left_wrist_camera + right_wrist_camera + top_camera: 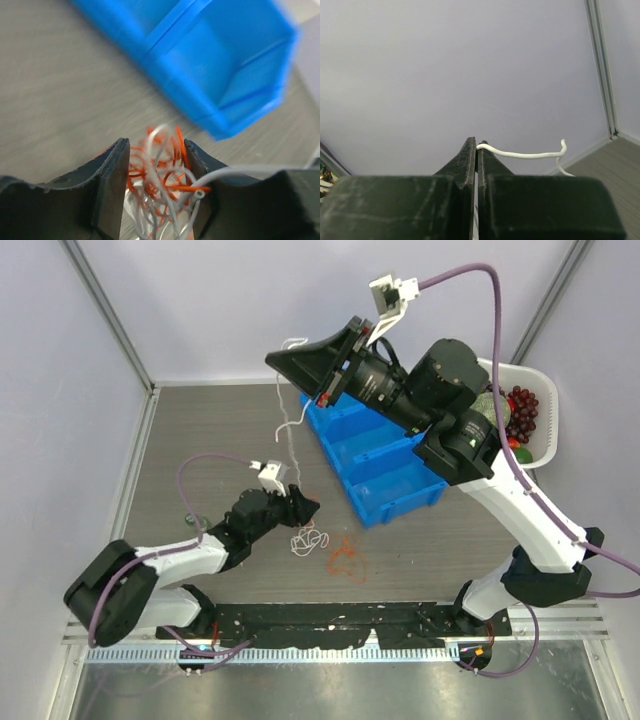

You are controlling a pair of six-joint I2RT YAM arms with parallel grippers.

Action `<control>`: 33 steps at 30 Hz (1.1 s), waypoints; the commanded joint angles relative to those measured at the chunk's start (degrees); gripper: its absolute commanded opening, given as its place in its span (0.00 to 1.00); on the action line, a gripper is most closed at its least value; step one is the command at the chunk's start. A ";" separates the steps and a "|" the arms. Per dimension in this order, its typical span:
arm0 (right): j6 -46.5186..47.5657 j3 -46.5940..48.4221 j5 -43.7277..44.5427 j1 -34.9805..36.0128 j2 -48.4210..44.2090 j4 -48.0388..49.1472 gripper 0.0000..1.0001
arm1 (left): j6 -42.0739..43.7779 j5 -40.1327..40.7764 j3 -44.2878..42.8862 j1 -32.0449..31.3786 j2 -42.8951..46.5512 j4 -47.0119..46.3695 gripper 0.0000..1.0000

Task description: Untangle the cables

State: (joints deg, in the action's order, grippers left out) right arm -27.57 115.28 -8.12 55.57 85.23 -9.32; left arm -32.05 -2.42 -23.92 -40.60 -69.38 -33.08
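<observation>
A loose tangle of thin orange-red cable [192, 188] and white cable [159, 190] fills the gap between the jaws of my left gripper [155, 145]. The jaws stand apart around it, low over the table. From above, the left gripper [305, 508] hovers by a white curl [308, 538], with the orange-red cable [345, 555] just to its right. My right gripper [272, 360] is raised high at the back. It is shut on one end of a white cable [520, 154], and that strand [291, 425] hangs down toward the tangle.
A blue divided bin [390, 475] lies on the table right of the tangle and shows close ahead in the left wrist view [225, 65]. A white basket [552, 415] with fruit stands at the far right. Pale walls enclose the table.
</observation>
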 commanded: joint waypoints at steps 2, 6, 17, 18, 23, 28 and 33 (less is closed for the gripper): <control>1.11 13.81 -1.46 -0.20 1.52 0.80 0.01 | -6.44 10.94 7.92 -0.09 -5.93 -8.32 0.49; 4.54 14.01 0.64 -0.37 0.38 0.10 0.01 | -5.74 10.77 9.25 -0.09 -3.05 -6.22 0.51; 12.28 -1.10 13.83 -6.26 -7.01 -0.61 0.01 | -2.84 9.72 6.70 -0.09 12.25 10.31 0.62; 12.98 -1.72 14.88 -7.22 -7.36 -1.13 0.01 | -3.27 8.58 6.52 -0.09 13.39 11.10 0.65; 12.37 -9.80 14.63 -14.95 -9.64 -1.31 0.01 | -3.72 3.83 1.96 -0.18 21.12 17.50 0.79; 10.96 -16.13 13.39 -19.09 -12.54 -1.22 0.01 | -3.46 2.68 -9.45 -0.09 25.44 29.98 0.91; 10.87 -24.04 15.85 -21.73 -16.84 0.70 0.01 | -2.23 3.11 -22.90 -0.09 23.86 42.11 0.97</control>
State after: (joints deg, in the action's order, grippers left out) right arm -16.60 94.83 5.56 35.27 73.82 -12.38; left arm -35.64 1.37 -37.89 -40.60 -44.86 -2.31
